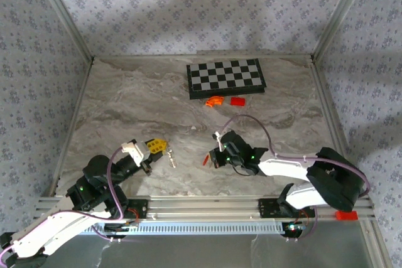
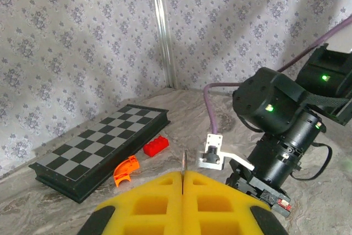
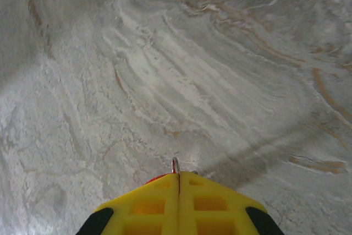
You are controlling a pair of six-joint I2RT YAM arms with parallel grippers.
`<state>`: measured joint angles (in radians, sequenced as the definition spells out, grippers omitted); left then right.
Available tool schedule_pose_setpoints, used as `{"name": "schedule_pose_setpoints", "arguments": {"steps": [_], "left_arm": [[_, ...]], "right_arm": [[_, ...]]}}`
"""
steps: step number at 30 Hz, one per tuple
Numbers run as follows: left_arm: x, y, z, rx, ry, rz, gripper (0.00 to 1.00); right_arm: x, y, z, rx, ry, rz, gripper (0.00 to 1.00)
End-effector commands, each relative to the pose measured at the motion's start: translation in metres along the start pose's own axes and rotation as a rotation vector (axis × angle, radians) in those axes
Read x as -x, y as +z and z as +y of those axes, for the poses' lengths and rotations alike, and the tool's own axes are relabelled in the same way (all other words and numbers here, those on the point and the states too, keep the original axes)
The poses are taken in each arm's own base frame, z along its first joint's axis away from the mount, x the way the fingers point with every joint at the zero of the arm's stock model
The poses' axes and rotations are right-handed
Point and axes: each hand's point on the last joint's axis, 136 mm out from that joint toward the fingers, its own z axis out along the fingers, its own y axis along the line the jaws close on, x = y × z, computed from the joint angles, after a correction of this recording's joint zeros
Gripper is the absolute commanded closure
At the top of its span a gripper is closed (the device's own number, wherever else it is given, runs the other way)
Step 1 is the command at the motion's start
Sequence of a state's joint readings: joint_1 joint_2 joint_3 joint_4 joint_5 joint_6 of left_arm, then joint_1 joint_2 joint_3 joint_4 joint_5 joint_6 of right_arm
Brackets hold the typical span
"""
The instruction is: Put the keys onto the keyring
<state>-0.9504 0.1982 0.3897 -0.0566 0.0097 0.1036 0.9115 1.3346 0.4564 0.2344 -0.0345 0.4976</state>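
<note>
Desk [image 1: 125, 105]: marble-patterned, with the work area at its 6 o'clock edge. A chessboard [image 1: 226, 78] lies at 12 o'clock, well apart from that area.

Left fingers [image 2: 148, 202]: closed pad to pad on the keyring [image 1: 171, 157]. In the overhead view they sit at about 7 o'clock on the desk, and a short silvery length hangs from their 4 o'clock side. The left wrist view shows only a thin metal sliver above the pads.

Right fingers [image 3: 214, 202]: closed on the key [image 1: 206, 160]. Its red body sticks out at their 9 o'clock side in the overhead view. The right wrist view shows its small metal eye just above the seam between the pads.

Red block [image 1: 237, 101] and orange piece [image 1: 215, 100]: both lie just beside the chessboard at its 6 o'clock edge. Neither appears to be part of this job.

Risks noted:
- Both holds are on very little metal, so a sideways nudge could twist either part or pull it free.
- The hanging end looks floppy and may swing away from the eye on approach.
- Whether the keyring is open cannot be told. Pushing against a closed one would likely knock the key loose.
- The two sets of fingers are well apart, but a misjudged approach could bring them into collision.
</note>
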Motion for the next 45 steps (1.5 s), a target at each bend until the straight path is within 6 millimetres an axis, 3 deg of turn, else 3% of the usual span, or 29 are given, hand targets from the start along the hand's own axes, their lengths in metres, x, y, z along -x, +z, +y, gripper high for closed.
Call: {"name": "schedule_pose_setpoints", "arguments": {"steps": [1,6,11,15,17,21,24,27,31,36,39,45], "left_arm": [[0.025,-0.006,0.003,0.013,-0.011,-0.077,1.0],[0.025,-0.007,0.003,0.013,-0.013,-0.081,1.0],[0.025,-0.007,0.003,0.013,-0.011,-0.082,1.0],[0.025,-0.007,0.003,0.013,-0.01,-0.084,1.0],[0.025,-0.007,0.003,0.012,-0.009,-0.082,1.0],[0.024,-0.007,0.001,0.002,-0.014,-0.083,1.0],[0.025,-0.007,0.0,-0.007,-0.017,-0.085,1.0],[0.025,-0.007,-0.002,-0.015,-0.022,-0.085,1.0],[0.025,-0.008,-0.003,-0.026,-0.031,-0.083,1.0],[0.024,-0.008,-0.004,-0.029,-0.033,-0.075,1.0],[0.023,-0.007,-0.004,-0.027,-0.029,-0.074,1.0],[0.022,-0.006,-0.004,-0.029,-0.023,-0.067,1.0]], "right_arm": [[0.02,-0.006,-0.008,-0.055,0.078,-0.124,1.0],[0.005,0.0,-0.015,-0.082,0.116,-0.061,0.98],[-0.01,-0.001,-0.016,-0.07,0.185,-0.011,0.76],[-0.012,-0.019,-0.022,-0.104,0.196,-0.012,0.6],[-0.011,-0.03,-0.024,-0.117,0.178,0.0,0.58],[0.008,-0.051,-0.028,-0.101,0.095,0.036,0.5],[0.025,-0.057,-0.029,-0.058,0.009,0.12,0.5],[0.038,-0.051,-0.028,-0.033,-0.092,0.225,0.51],[0.029,-0.027,-0.024,0.015,-0.123,0.414,0.57],[0.023,-0.003,-0.018,0.101,-0.076,0.493,0.62],[0.018,0.0,-0.004,0.143,-0.125,0.531,0.63],[0.018,-0.007,0.015,0.143,-0.395,0.506,0.62]]}}
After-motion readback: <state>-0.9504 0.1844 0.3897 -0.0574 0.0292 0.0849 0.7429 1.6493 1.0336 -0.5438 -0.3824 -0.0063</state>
